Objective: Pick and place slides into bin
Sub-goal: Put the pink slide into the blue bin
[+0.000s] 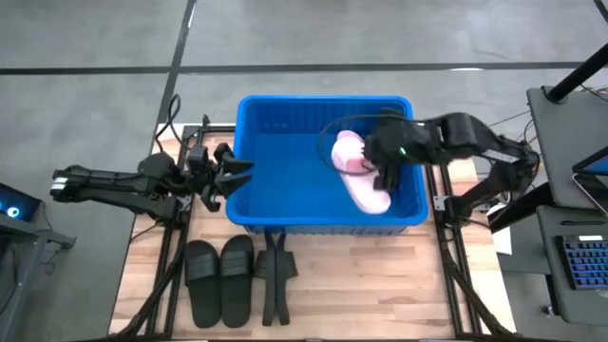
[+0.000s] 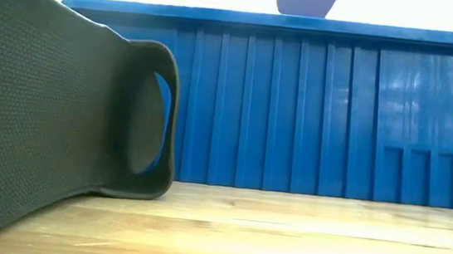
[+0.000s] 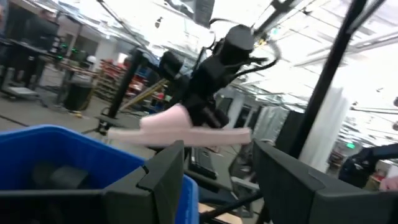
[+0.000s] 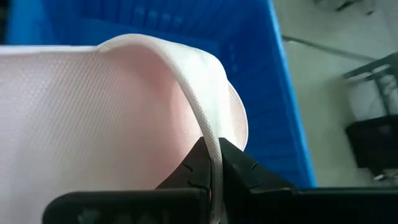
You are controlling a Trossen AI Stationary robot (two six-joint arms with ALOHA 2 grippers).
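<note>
The blue bin (image 1: 323, 104) stands mid-table. Above its right half hangs a pale pink slide (image 1: 361, 176), also seen in the left wrist view (image 3: 186, 132), with my right gripper (image 1: 382, 169) shut on it. Two black slides (image 1: 220, 280) lie side by side, soles on the table, in front of the bin's left corner. Another black slide, stood on its edge, fills the left of the low view (image 2: 45, 109). My left gripper (image 1: 237, 176) hovers open at the bin's left wall, with nothing between its fingers (image 3: 161, 174). My right gripper pinches the edge of the pink slide's strap (image 4: 208, 134) between its two fingers, which lie across the strap edge. The fingers slant down from the table's right side. The slide hangs lifted clear above the bin, its sole about level (image 3: 217, 135).
Two more black slides stand (image 1: 275, 275) on edge on the table beside the black slides. Bare wooden tabletop (image 1: 380, 285) stretches along the front right. A keyboard (image 1: 581, 261) is off the table's right side.
</note>
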